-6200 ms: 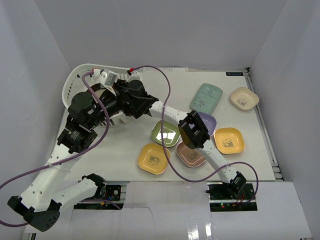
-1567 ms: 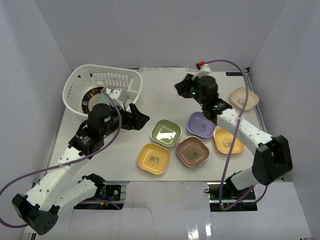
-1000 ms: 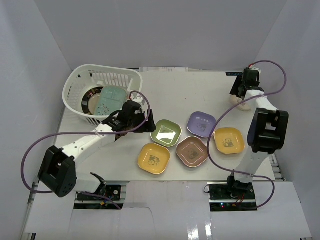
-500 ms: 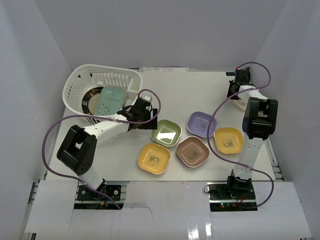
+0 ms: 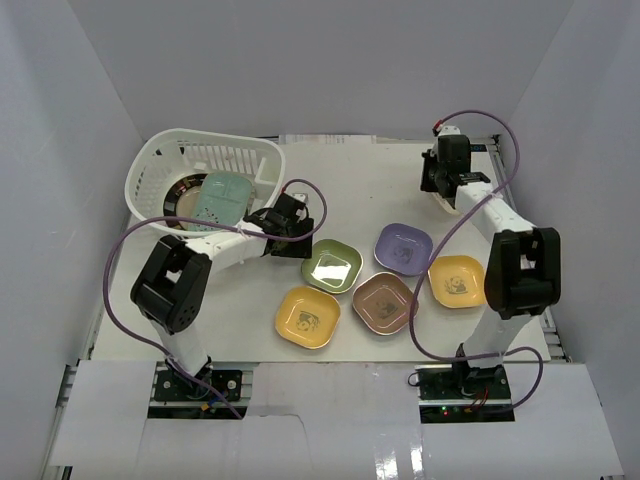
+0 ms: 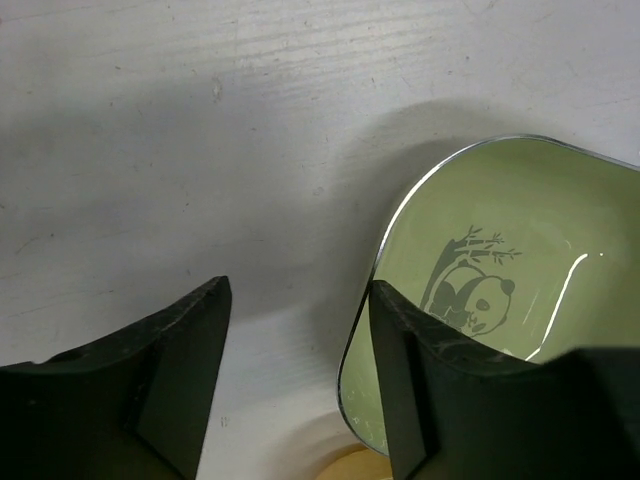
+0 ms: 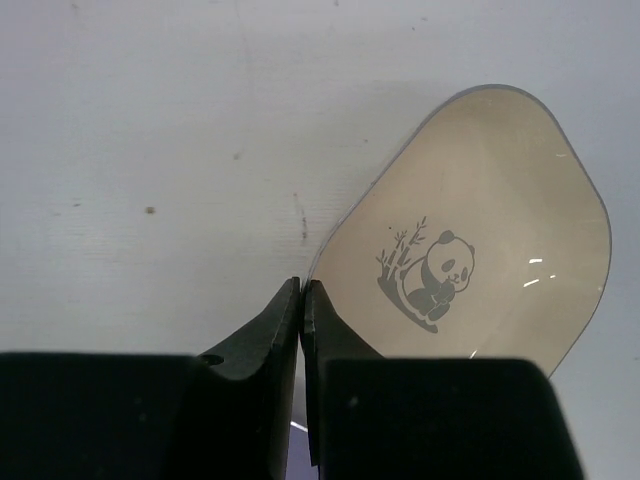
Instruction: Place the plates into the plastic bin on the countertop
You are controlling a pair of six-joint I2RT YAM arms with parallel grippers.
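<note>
Left arm (image 5: 215, 245) lies stretched low toward the middle of the bench (image 5: 350, 185), left tool (image 6: 300, 300) spread wide open. Right arm (image 5: 492, 215) reaches the far edge near the right corner, right tool (image 7: 301, 290) pinched tight on the cream plate (image 7: 490, 220).

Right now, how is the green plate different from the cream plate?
The green plate is green; the cream plate is pale beige. The right gripper is shut on the cream plate's rim, while the left gripper is open at the green plate's edge, not gripping it. The green plate lies next to the yellow plate; the cream plate is farther back, alone. Both are glossy rounded squares with a panda drawing.
</note>
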